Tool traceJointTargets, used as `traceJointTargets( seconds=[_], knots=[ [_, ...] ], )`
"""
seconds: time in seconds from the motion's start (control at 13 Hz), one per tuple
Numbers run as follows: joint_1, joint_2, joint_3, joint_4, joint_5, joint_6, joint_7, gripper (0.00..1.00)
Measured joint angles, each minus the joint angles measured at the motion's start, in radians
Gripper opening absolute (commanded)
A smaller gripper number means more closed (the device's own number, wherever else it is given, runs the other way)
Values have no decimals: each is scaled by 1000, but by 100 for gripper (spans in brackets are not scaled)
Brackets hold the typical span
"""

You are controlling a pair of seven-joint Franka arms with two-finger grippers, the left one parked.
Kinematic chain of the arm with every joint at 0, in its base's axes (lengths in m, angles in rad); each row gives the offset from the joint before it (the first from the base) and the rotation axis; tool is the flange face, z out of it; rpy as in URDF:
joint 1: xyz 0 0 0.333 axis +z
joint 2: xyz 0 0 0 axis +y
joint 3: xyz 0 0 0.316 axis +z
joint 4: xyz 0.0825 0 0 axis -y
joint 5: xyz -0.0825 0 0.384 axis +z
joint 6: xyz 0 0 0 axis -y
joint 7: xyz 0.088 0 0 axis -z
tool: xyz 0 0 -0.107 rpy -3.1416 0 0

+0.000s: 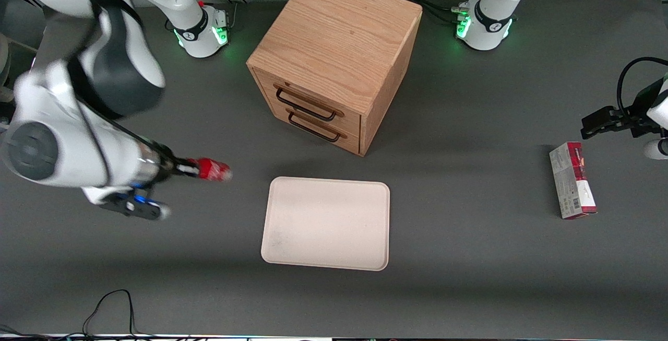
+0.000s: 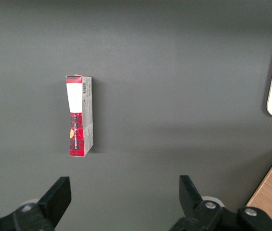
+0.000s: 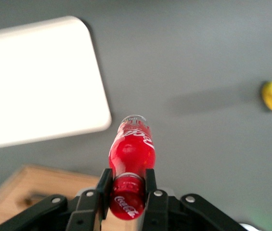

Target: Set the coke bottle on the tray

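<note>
Transport is the step in hand — the bottle [image 3: 131, 154] is gripped and carried clear of the table, not yet over the tray [image 1: 292, 247]. In the front view it hangs beside the tray's edge toward the working arm's end, level with the tray's rim that faces the cabinet [image 1: 334, 54].

The gripper [image 3: 127, 188] is closed narrowly on the bottle's neck just below the cap, one finger on each side, with the clear base pointing away from the wrist, so the bottle seems to hang near upright rather than level.

Next, I judge, the arm must carry it sideways over the tray and lower it onto the flat — before letting go.
</note>
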Motion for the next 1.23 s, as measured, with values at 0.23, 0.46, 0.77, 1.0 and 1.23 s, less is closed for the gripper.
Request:
traceJointTargets(
  seconds=[0.23,0.46,0.77,1.0,1.23],
  knots=[
    [87,126,2,48,-51,151,165,0],
    [100,180,1,63,-62,225,230,0],
    [102,235,1,64,-90,346,278,0],
    [105,260,1,67,-91,386,302,0],
    [109,270,1,71,-91,405,321,0]
  ],
)
